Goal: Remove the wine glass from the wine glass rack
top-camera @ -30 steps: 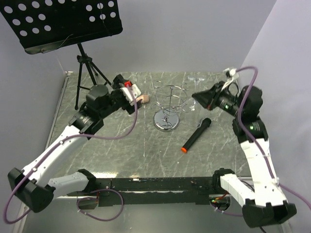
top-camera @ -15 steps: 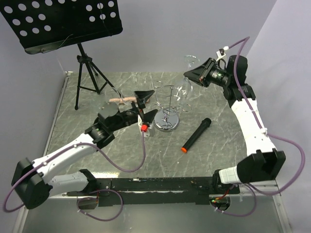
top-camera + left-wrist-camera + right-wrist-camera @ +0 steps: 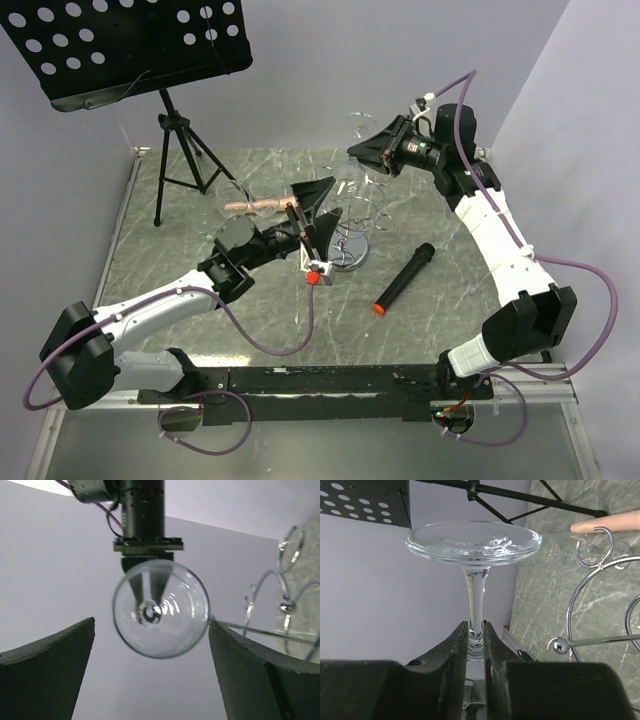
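Note:
My right gripper (image 3: 362, 153) is raised above the rack and shut on the stem of a clear wine glass (image 3: 351, 174). In the right wrist view the fingers (image 3: 457, 645) clamp the stem, with the glass's round foot (image 3: 472, 540) beyond them. The chrome wine glass rack (image 3: 343, 250) stands below on its disc base; its wire arms also show in the right wrist view (image 3: 580, 592). My left gripper (image 3: 320, 212) is open and points about level at the glass. In the left wrist view the bowl (image 3: 160, 609) hangs between and above its spread fingers (image 3: 250, 670), not touching them.
A black microphone (image 3: 405, 277) with an orange end lies right of the rack. A black music stand (image 3: 130, 45) on a tripod (image 3: 180, 150) fills the back left. Another clear glass (image 3: 233, 195) and a pink stick (image 3: 255, 206) lie left of the rack.
My right arm has carried the glass left, above the rack. My left arm has swung right and brought its open gripper about level in front of the glass's mouth.

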You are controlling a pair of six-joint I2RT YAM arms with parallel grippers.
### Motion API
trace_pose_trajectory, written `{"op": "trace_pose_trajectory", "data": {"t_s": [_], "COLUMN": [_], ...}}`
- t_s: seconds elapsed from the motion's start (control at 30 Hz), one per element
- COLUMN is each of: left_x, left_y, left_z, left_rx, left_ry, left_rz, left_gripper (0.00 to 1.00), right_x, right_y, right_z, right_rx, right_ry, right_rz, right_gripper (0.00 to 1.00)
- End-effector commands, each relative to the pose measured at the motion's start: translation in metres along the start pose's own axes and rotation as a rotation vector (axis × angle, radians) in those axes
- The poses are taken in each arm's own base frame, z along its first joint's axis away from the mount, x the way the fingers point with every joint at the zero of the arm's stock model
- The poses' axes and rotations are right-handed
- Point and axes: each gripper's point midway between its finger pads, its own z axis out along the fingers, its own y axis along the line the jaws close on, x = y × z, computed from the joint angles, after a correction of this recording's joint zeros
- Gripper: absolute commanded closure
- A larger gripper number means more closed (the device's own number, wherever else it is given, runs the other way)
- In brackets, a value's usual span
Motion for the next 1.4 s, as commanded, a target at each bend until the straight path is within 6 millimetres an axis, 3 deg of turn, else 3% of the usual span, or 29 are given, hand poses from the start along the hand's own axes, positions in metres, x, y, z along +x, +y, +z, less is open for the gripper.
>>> {"op": "trace_pose_trajectory", "data": {"t_s": [0.0,0.17,0.57,1.0,1.37], "left_x": [-0.012,-0.017,-0.022,-0.017,-0.017], "left_y": [0.04,0.045,0.038,0.029,0.03], "left_z": [0.003,0.006,0.011,0.024,0.024], "left_rx": [-0.132,-0.149,-0.117,-0.088,-0.081], "left_ry": [-0.037,-0.063,-0.099,-0.098,-0.103], "left_rz": [0.104,0.136,0.18,0.22,0.22], "left_gripper": [0.0,0.0,0.0,0.01,0.19], "right_x": [-0.008,-0.005,0.004,0.011,0.01], "right_y": [0.041,0.037,0.038,0.041,0.036], "right_z": [-0.007,-0.001,0.012,0.016,0.021], "right_rx": [-0.083,-0.07,-0.069,-0.07,-0.055], "right_ry": [-0.046,-0.038,-0.009,0.004,0.003], "right_rz": [-0.075,-0.095,-0.134,-0.187,-0.199], "right_gripper": [1.0,1.0,1.0,1.0,1.0]}}
